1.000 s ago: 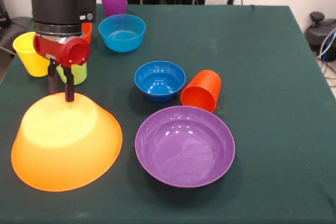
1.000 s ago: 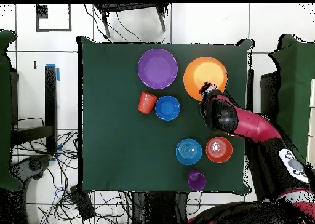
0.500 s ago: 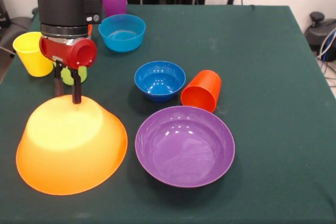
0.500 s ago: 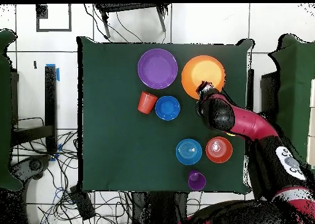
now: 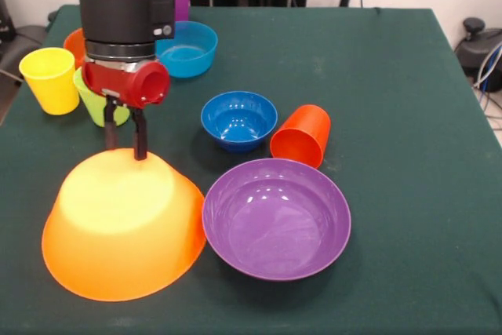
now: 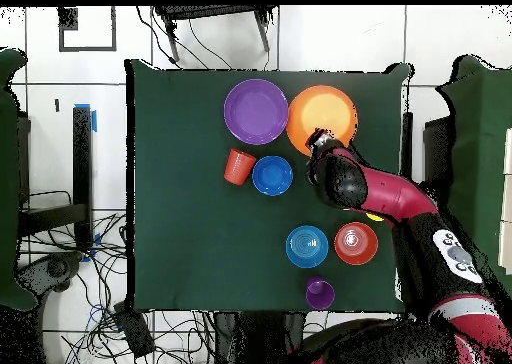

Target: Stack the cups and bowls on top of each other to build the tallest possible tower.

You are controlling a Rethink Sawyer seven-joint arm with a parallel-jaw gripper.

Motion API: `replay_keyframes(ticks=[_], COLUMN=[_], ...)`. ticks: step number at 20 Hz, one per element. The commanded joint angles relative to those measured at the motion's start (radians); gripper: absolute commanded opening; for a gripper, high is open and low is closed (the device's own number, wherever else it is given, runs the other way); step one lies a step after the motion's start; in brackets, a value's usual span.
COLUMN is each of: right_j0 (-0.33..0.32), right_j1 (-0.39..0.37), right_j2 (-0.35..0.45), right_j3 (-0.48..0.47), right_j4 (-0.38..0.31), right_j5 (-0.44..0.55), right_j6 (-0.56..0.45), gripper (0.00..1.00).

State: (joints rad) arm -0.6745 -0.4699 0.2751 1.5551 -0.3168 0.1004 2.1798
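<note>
step: I'm nudging the upturned yellow-orange bowl (image 5: 121, 229) up against the purple bowl (image 5: 276, 217)
gripper (image 5: 123, 137): fingers slightly apart, tips on the bowl's far edge
next: probably grab the dark blue bowl and set it on top

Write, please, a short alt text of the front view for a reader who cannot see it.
A red and black robot arm uses its gripper to push an upside-down yellow-orange bowl, on a green table. Beside it sit an upright purple bowl, a dark blue bowl and a tipped orange-red cup.
</note>
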Motion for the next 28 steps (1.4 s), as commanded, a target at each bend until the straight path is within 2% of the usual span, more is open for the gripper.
replay_keyframes(ticks=[1, 6, 14, 17, 19, 24, 28], right_j0=[0.092, 0.174, 0.251, 0.258, 0.266, 0.305, 0.365], right_j1=[0.056, 0.018, 0.024, 0.029, 0.013, -0.099, -0.097], right_j2=[0.061, -0.016, -0.084, -0.084, -0.094, -0.127, -0.192], right_j3=[0.017, 0.059, 0.053, 0.044, 0.037, -0.001, -0.061], right_j4=[0.033, 0.082, 0.152, 0.169, 0.179, 0.232, 0.277], right_j5=[0.041, -0.005, -0.045, -0.049, -0.037, 0.079, 0.110], right_j6=[0.086, 0.169, 0.191, 0.178, 0.166, 0.145, 0.153], gripper=[1.00, 1.00, 1.00, 1.00, 1.00, 1.00, 1.00])
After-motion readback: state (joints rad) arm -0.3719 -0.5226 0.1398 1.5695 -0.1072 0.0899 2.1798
